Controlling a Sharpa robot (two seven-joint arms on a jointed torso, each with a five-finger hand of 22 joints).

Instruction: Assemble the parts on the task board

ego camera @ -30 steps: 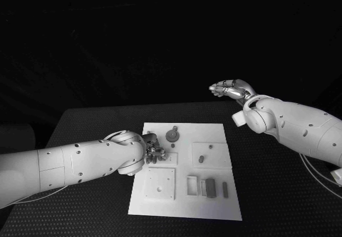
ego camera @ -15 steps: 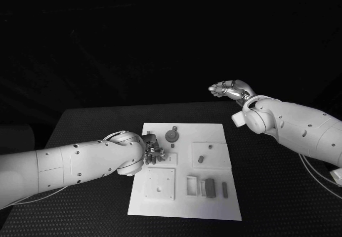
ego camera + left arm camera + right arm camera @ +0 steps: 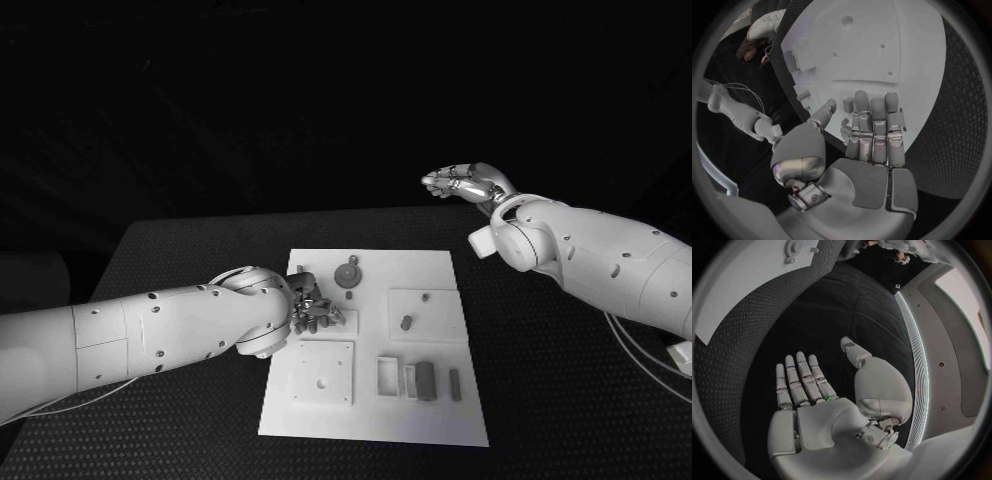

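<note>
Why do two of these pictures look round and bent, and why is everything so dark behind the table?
Both wrist views are fisheye circles, so the task board curves beside the left hand, and the table's edge bends above the right hand. The head view keeps edges straight; light reaches the board and arms, and the background stays black.

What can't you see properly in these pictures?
- Head view: the left robot hand is half hidden behind its own arm, so whether it touches the task board is unclear.
- Left wrist view: the fingers cover the board beneath.
- Head view: the small grey parts are too tiny to identify.
</note>
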